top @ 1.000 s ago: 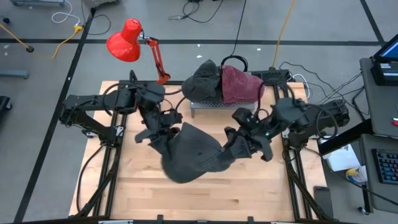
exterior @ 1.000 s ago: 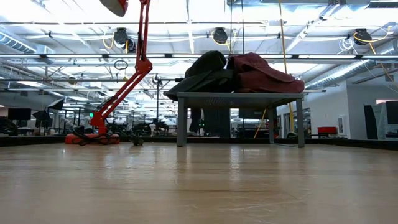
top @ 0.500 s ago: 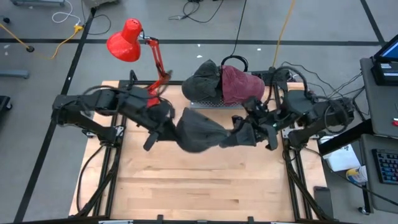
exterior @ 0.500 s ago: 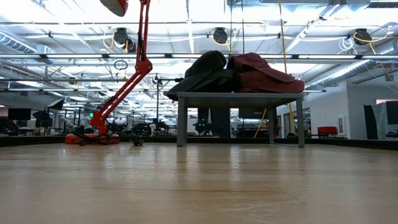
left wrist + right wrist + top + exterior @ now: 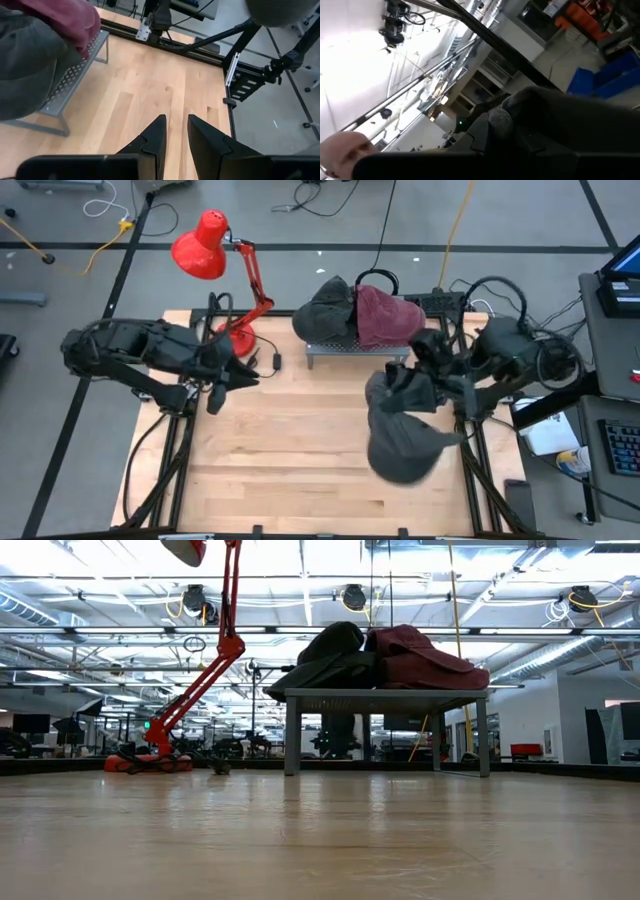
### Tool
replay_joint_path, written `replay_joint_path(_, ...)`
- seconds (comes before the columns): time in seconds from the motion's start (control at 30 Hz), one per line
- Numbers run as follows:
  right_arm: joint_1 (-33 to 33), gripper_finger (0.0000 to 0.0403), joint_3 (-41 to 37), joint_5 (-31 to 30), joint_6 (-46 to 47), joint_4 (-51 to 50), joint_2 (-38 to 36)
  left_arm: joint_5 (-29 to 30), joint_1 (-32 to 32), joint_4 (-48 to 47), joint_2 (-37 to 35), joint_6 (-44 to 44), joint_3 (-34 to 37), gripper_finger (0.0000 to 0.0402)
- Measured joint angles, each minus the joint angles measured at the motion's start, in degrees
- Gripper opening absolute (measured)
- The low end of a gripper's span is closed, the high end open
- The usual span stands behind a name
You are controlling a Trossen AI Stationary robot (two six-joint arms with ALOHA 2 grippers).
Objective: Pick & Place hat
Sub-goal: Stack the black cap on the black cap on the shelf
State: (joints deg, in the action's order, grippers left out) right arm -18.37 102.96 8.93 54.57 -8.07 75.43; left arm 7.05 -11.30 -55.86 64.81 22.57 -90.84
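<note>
A dark grey hat (image 5: 402, 442) hangs from my right gripper (image 5: 410, 383), which is shut on it over the table's right side. In the right wrist view its cloth (image 5: 555, 117) covers the fingers. My left gripper (image 5: 240, 372) is at the table's left side, near the lamp's base, with its fingers (image 5: 176, 127) slightly open and nothing between them. Another dark grey hat (image 5: 328, 305) and a maroon hat (image 5: 388, 315) lie on a low metal rack (image 5: 345, 350) at the far middle. My right gripper is shut on the upper end of the dark grey hat (image 5: 398, 392). The cloth bunches over the fingers and hides the place of contact. The rest of the hat droops slack from there toward the table's near edge. It does not show in the low view.
A red desk lamp (image 5: 205, 248) stands at the far left, its base (image 5: 238, 338) close to my left arm. The rack with the two hats (image 5: 385, 695) stands on legs at the far middle. Bare wood (image 5: 290, 450) lies at the near middle and left.
My left gripper has let go of the dark grey hat and drawn back toward the table's left edge, turning as it went. My right gripper has carried the hat toward the right edge. The hat, first held between both grippers, now droops from the right one alone.
</note>
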Motion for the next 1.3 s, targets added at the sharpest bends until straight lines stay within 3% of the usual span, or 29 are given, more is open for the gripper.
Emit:
replay_joint_path(0.17,0.7,0.003,0.2,-2.3,-0.7,0.7,-0.5,4.2,-2.7,0.0,-4.6,2.4,3.8,0.0081)
replay_joint_path(0.3,2.8,0.003,0.1,-3.5,-2.9,-0.7,-0.1,13.5,-6.0,0.4,-8.7,5.6,10.3,0.0081)
replay_joint_path(0.47,7.0,0.003,0.0,-4.4,-6.4,-2.9,0.1,20.0,-10.0,9.3,-15.4,4.4,21.2,0.0081)
replay_joint_path(0.63,11.1,0.003,0.0,-4.2,-9.7,-5.5,1.2,19.3,-11.1,22.6,-20.4,-4.9,32.1,0.0081)
replay_joint_path(0.77,13.9,0.003,0.0,-2.9,-9.9,-5.5,2.2,10.7,-11.1,33.3,-24.0,-13.5,41.2,0.0081)
replay_joint_path(0.87,15.2,0.003,0.0,-2.7,-10.5,-5.5,2.6,8.4,-10.8,38.5,-26.8,-14.7,48.5,0.0081)
replay_joint_path(1.3,20.9,0.003,4.0,-2.9,-14.3,-8.7,7.8,9.0,-7.8,68.8,-38.9,-18.1,77.7,0.0081)
